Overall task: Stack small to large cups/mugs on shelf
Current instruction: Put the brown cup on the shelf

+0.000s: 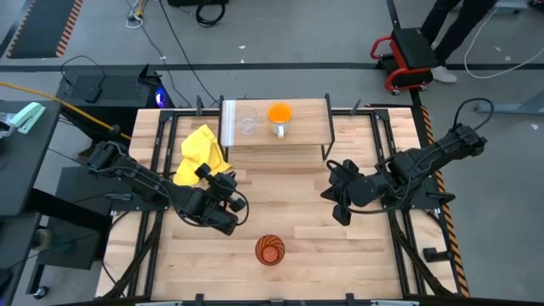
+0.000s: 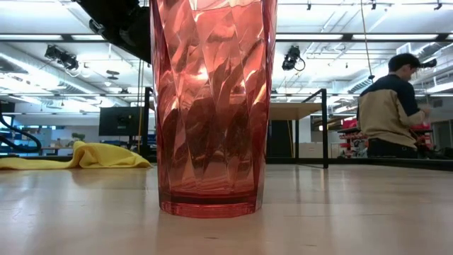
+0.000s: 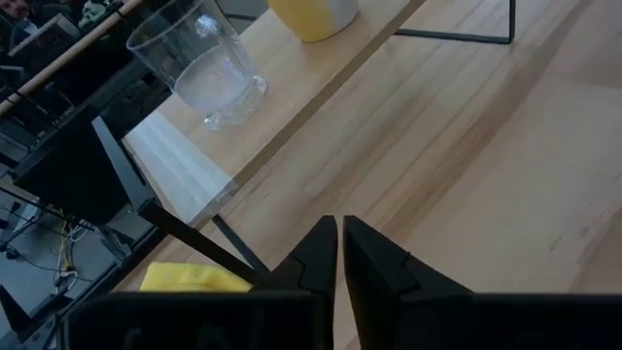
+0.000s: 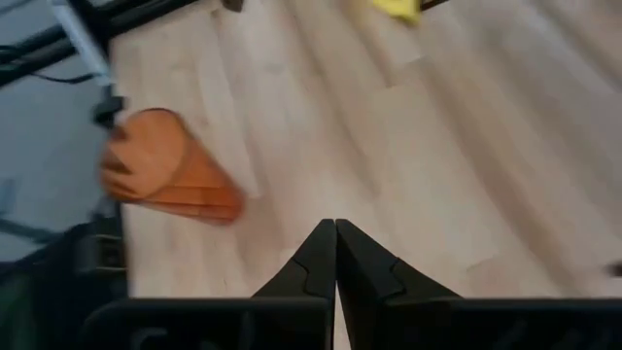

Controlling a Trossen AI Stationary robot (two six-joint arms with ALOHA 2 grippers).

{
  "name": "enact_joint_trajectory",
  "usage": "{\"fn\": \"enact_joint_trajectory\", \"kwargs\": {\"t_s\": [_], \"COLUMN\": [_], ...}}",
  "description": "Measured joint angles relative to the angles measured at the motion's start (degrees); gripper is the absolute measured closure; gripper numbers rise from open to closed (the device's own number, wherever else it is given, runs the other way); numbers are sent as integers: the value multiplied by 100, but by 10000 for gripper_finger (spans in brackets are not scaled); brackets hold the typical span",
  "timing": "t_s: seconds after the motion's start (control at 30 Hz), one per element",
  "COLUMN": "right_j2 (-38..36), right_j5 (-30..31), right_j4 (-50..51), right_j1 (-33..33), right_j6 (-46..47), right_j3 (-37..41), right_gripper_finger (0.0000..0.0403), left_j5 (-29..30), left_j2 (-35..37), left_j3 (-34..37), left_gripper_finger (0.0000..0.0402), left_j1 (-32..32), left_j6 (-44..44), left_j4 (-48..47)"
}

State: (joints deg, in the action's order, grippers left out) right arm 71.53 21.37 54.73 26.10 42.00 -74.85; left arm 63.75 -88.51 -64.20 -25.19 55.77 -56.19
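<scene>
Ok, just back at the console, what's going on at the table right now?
Two of the three vessels are already on the shelf: the clear glass and the orange mug stand side by side on it. The amber tumbler is upright on the tabletop near the front edge, with nothing holding it. The left gripper hangs beside the yellow cloth, fingers shut and empty. The right gripper hangs over bare table, also shut and empty. A person stands in the room behind.
</scene>
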Motion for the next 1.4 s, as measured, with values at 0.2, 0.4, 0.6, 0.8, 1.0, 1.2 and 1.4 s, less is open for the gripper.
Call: {"fn": "enact_joint_trajectory", "kwargs": {"t_s": [0.2,0.4,0.6,0.8,1.0,1.2,1.4], "right_j2": [443,996,1301,1474,1515,1515,1515], "right_j5": [-918,-1030,-1033,-1244,-1243,-1244,-1205], "right_j4": [-987,-1541,-1584,-1645,-1926,-2025,-2016], "right_j1": [7,75,70,109,105,110,159], "right_j6": [-65,-366,-646,-576,-767,-920,-877], "right_j3": [0,0,0,0,0,0,0], "right_gripper_finger": [386,378,350,313,293,297,298], "left_j5": [-466,-1458,-2471,-2650,-2508,-2648,-2434], "left_j2": [0,0,0,0,-317,-1295,-1629], "left_j3": [0,0,0,0,-2,4,4], "left_gripper_finger": [375,368,367,360,346,332,326], "left_j1": [0,-17,-432,-1323,-1969,-1889,-1758], "left_j6": [0,2,3,40,39,-367,-298], "left_j4": [-7,-2,54,694,1686,2247,2653]}}
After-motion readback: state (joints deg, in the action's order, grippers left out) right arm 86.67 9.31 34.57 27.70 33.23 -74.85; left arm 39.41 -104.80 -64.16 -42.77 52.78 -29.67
